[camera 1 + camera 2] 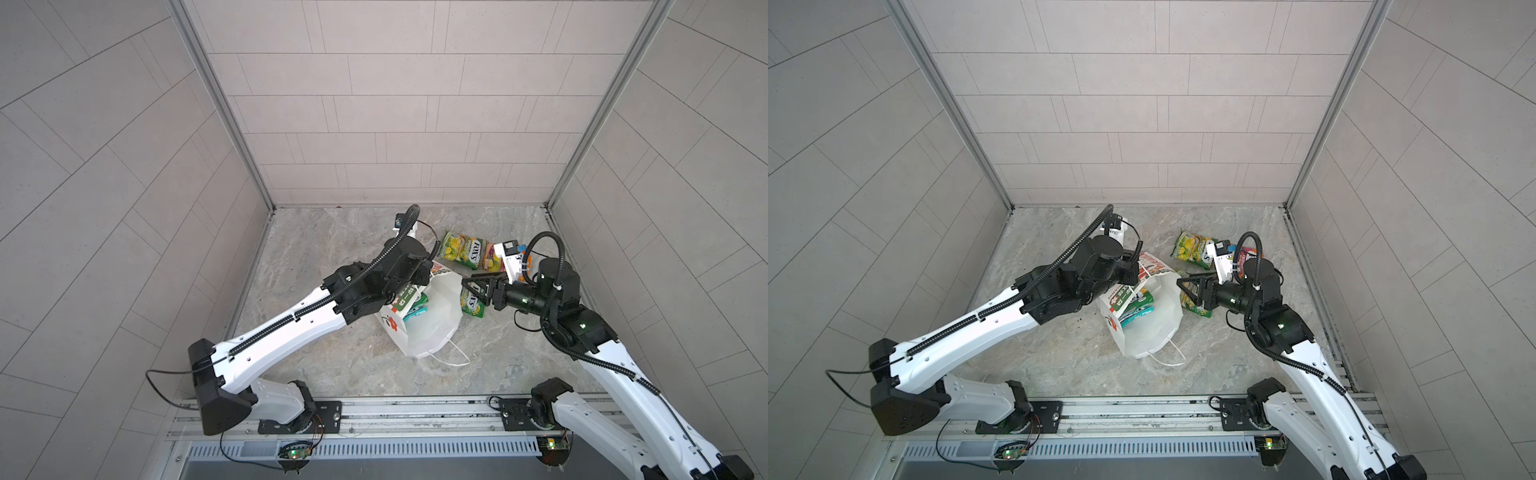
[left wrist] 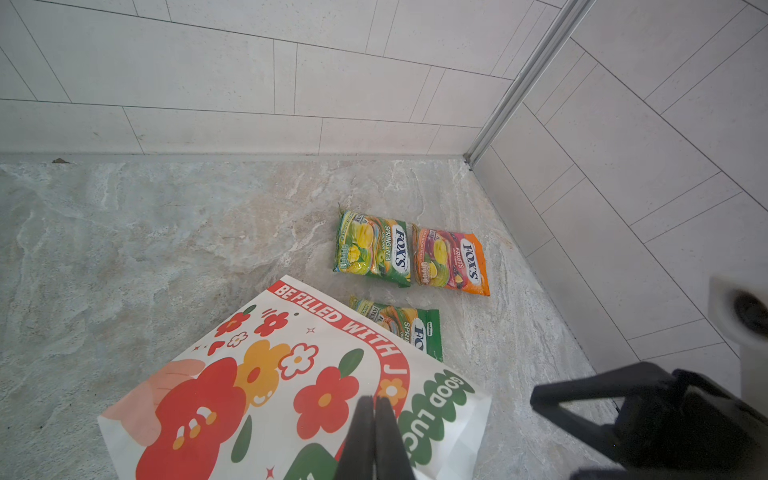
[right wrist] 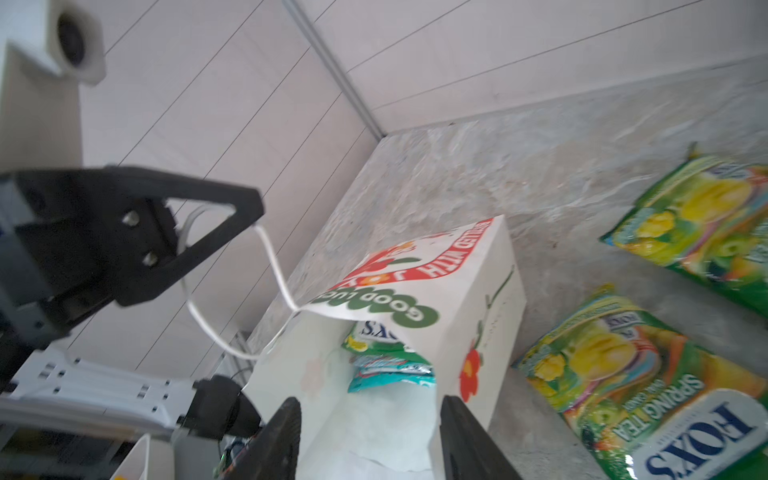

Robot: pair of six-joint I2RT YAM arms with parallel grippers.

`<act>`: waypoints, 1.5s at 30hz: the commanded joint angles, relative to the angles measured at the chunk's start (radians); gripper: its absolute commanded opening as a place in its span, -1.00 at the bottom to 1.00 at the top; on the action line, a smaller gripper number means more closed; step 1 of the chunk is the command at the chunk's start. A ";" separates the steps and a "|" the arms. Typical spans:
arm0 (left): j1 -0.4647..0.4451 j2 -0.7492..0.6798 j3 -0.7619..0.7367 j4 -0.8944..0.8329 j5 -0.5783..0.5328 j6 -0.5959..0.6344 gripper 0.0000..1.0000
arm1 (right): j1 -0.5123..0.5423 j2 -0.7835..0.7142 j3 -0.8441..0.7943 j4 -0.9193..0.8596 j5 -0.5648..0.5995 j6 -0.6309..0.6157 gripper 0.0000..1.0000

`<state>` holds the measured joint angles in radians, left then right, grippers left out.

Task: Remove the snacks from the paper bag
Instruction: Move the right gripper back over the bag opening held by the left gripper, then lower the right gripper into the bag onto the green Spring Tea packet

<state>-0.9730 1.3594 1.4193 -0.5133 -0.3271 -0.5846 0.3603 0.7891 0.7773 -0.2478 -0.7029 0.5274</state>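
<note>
Closed left end effector (image 2: 374, 405) pinches cord handle (image 3: 272, 262) of white paper bag (image 3: 478, 266); open right end effector (image 3: 370, 401) faces glossy flat snacks (image 3: 390, 370) inside.

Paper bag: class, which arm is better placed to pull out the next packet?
Right. The left gripper is shut on the handle of the bag, lifting its mouth open; the right gripper is open, empty and faces the packets inside.
</note>
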 commanded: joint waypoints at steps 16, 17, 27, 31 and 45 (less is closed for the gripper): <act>0.006 0.041 0.076 -0.007 -0.122 0.019 -1.00 | 0.386 0.215 -0.038 -0.047 0.157 -0.178 0.11; 0.005 0.041 0.075 -0.007 -0.125 0.019 -1.00 | 0.390 0.230 -0.039 -0.046 0.166 -0.181 0.11; 0.007 0.023 0.073 -0.022 -0.155 0.022 -1.00 | 0.400 0.393 -0.006 -0.089 0.365 -0.252 0.10; 0.007 0.010 0.067 -0.028 -0.174 0.022 -1.00 | 0.395 0.443 0.021 -0.103 0.463 -0.280 0.09; 0.007 -0.002 0.039 -0.008 -0.172 0.031 -1.00 | 0.328 0.633 0.201 -0.059 0.440 -0.159 0.07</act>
<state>-0.9710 1.3819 1.4647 -0.5285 -0.4774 -0.5694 0.6876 1.4143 0.9516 -0.3351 -0.2440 0.2974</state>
